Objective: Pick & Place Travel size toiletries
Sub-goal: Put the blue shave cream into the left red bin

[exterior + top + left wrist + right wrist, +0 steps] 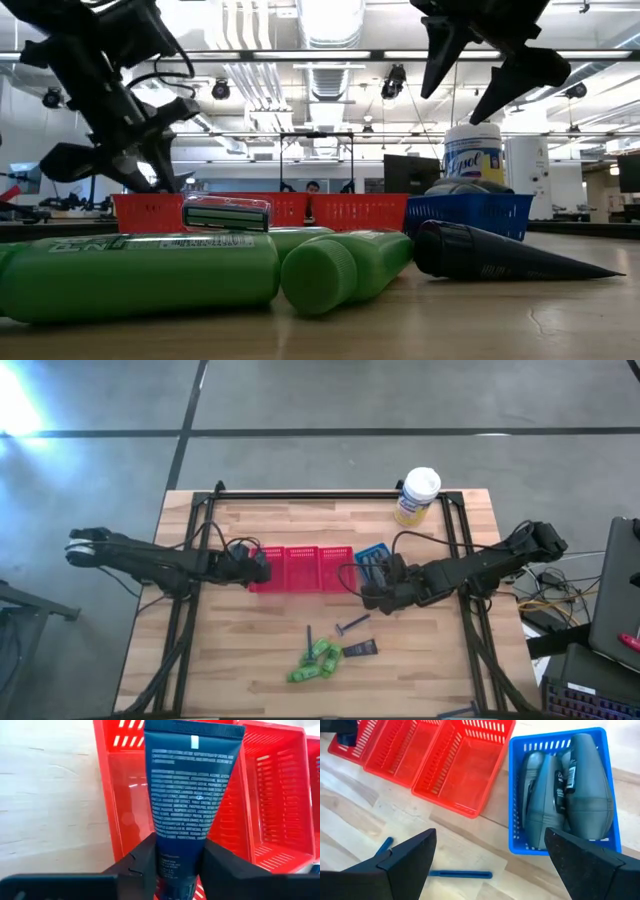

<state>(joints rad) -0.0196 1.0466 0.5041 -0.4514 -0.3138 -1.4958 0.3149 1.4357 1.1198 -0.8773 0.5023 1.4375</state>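
My left gripper (177, 851) is shut on a dark blue tube (192, 785) with white print. It hovers over the left end of the red mesh baskets (300, 568). My right gripper (489, 842) is open and empty, above the table just near of the blue basket (516, 795). That basket holds several dark grey bottles and tubes (580, 780). On the near table lie green bottles (315, 660), a dark tube (361, 650) and two thin blue razors (310, 637) (352, 624). In the low view a razor cartridge (226, 214) rests on a green bottle (140, 275). My left gripper pinches the tube between its two fingers at the end nearest the wrist (176, 847). The tube runs on along the fingers, with its flat crimped end (195, 731) pointing away. It is lifted clear, over the leftmost red basket compartment (131, 805).
A yellow canister with a white lid (417, 495) stands at the far edge. The red baskets (455, 770) show bare bottoms. Black rails (185, 620) run along the table's left and right sides. Bare wood (230, 650) lies near left of the green bottles.
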